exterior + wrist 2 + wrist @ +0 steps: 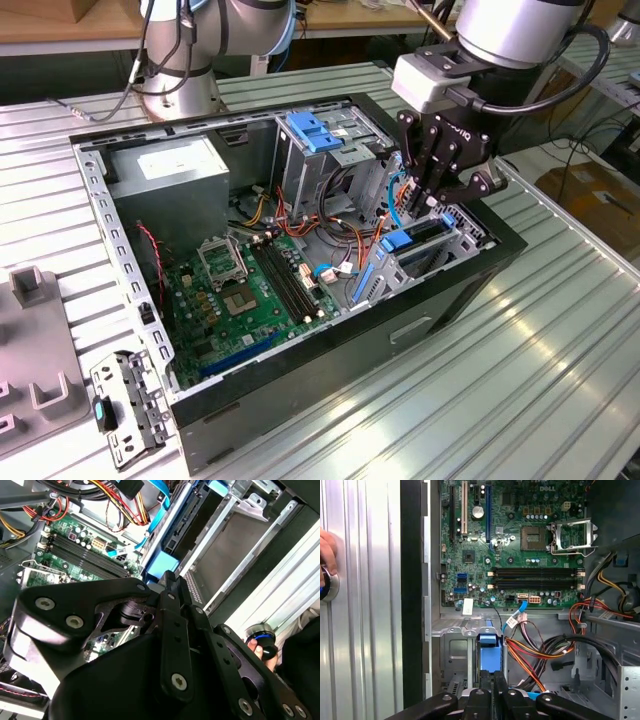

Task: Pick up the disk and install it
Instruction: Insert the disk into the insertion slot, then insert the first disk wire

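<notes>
The pincer [425,205] hangs over the end of the open computer case [330,370] nearest the exterior view's right, its 2 fingers pointing down and closed on something between them. In both wrist views its tips [169,577] [493,676] sit right at the blue edge of the disk [489,652] (whether they touch it, I cannot tell). The disk [415,238] stands on edge in the metal bay at that end of the case, its blue carrier [161,566] uppermost. Beside it runs a bundle of orange, yellow and red wires [535,652], and beyond them lies the green motherboard [245,300]. The case rests on a ribbed metal worktop [520,380]. In the first wrist view a person's hand [326,550] rests on the worktop beside the case, on a round metal knob [327,585].
</notes>
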`<state>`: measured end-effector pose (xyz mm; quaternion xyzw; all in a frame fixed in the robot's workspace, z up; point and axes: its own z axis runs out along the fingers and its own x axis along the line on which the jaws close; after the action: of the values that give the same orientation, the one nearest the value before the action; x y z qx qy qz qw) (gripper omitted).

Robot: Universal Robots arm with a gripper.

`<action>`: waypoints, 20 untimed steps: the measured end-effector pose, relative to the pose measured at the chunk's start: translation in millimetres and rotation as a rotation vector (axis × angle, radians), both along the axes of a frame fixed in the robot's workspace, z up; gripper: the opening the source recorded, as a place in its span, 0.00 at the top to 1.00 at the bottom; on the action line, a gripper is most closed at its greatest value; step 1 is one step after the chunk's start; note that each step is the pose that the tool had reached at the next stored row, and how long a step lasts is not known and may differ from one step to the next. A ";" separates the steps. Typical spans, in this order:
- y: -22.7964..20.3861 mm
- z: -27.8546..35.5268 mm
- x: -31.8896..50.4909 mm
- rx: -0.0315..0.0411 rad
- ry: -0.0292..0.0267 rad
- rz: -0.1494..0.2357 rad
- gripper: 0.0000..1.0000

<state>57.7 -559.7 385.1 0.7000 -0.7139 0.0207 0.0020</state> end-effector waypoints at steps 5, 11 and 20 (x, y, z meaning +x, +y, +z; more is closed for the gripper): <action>0.0 -1.7 0.0 0.0002 0.0000 0.000 0.82; 0.0 -1.9 0.0 0.0002 0.0000 0.000 0.82; 0.0 -1.9 9.1 0.0001 0.0000 0.019 0.82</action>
<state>66.8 -559.7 383.2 0.7066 -0.7073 0.0207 0.0018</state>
